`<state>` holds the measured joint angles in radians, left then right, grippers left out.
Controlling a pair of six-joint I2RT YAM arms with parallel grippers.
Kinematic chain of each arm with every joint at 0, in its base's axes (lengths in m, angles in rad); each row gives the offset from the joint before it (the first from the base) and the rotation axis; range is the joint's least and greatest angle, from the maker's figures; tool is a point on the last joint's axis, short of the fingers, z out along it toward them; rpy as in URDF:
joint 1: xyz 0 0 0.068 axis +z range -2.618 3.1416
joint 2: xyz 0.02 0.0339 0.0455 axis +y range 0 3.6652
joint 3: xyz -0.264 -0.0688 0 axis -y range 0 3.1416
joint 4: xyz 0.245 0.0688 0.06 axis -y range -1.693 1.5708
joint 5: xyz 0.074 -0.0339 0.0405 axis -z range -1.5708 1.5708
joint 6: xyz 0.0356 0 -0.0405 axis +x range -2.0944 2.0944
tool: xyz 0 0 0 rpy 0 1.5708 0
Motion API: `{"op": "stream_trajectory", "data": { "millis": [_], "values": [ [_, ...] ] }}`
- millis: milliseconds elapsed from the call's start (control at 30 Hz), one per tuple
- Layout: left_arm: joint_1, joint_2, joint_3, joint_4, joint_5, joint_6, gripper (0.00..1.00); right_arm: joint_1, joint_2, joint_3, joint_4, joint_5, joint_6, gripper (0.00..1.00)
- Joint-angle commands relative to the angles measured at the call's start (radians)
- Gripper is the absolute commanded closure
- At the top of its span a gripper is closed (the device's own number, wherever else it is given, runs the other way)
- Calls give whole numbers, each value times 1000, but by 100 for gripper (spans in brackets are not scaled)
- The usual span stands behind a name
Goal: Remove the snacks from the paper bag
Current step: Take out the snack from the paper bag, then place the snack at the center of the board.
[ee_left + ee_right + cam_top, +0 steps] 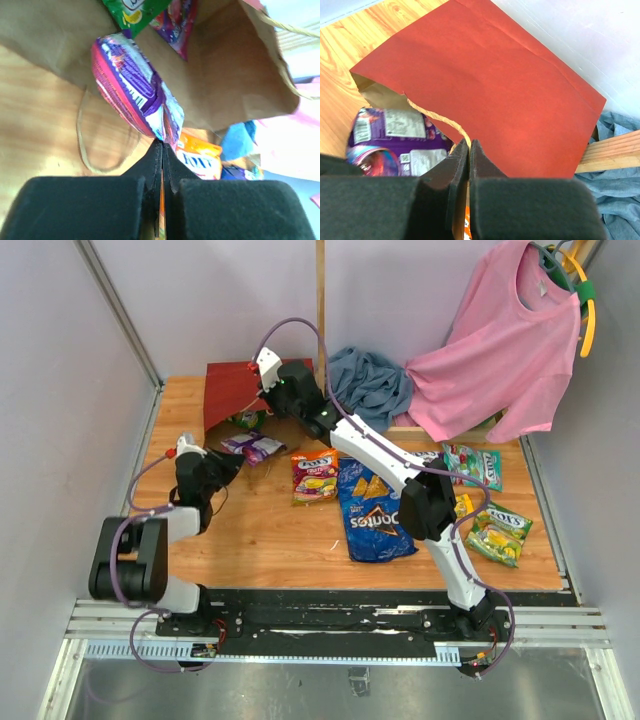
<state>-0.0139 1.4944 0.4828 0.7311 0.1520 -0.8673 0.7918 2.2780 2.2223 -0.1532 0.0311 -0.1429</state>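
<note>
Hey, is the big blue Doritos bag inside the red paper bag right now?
No, the Doritos bag lies flat on the wooden table, well apart from the paper bag.

The paper bag lay on its side at the far left of the table, a first packet in its mouth. Just before the mouth was a second packet, its near end pinched in the left hand. To its right lay a third packet, then the Doritos bag. The right hand was above the paper bag, closed on its cord handle.
</note>
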Motion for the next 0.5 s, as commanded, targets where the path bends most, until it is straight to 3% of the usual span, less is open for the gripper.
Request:
{"op": "stream_trajectory", "data": {
  "millis": [0,267,367,467],
  "values": [
    [-9,-240,-60,-101,-61,-82,100,-13,-6,9,38,20,35,99],
    [-11,-770,24,-715,-400,-31,100,-12,-50,-43,61,0,50,99],
    [-11,-815,153,-925,-514,-17,100,-9,-58,-48,60,-14,60,99],
    [-11,-735,325,-1186,-644,-61,99,-6,-63,-53,58,-16,62,99]
  ]
}}
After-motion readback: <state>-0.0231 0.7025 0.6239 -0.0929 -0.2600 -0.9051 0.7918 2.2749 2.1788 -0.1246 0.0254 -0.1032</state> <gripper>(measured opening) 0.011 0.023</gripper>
